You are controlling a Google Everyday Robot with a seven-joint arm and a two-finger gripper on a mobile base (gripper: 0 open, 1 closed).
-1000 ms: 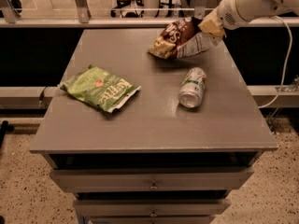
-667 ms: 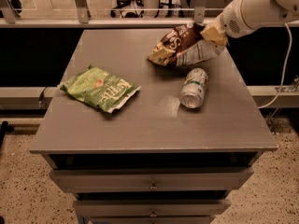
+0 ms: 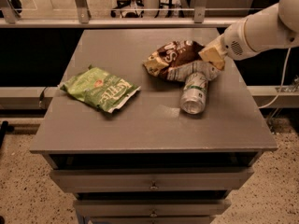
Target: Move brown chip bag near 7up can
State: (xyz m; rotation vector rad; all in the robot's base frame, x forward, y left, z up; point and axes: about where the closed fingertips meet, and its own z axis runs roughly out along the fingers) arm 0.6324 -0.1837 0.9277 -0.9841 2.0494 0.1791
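The brown chip bag [image 3: 175, 59] is dark brown foil with pale yellow ends and white lettering. It is at the right back part of the grey table [image 3: 140, 120], just above and touching the top end of the 7up can [image 3: 194, 92]. The can lies on its side, silver-white with green markings. My gripper [image 3: 212, 59] comes in from the right on a white arm and is at the bag's right end, letting go of it.
A green chip bag [image 3: 99, 88] lies flat on the table's left half. The table has drawers under its front edge [image 3: 152, 185]. A metal railing [image 3: 140, 20] runs behind the table. A cable hangs at the right.
My gripper has carried the brown chip bag down and toward the front, from behind the can to right at the can's top end. The can has moved slightly toward the front; the green bag has not moved.
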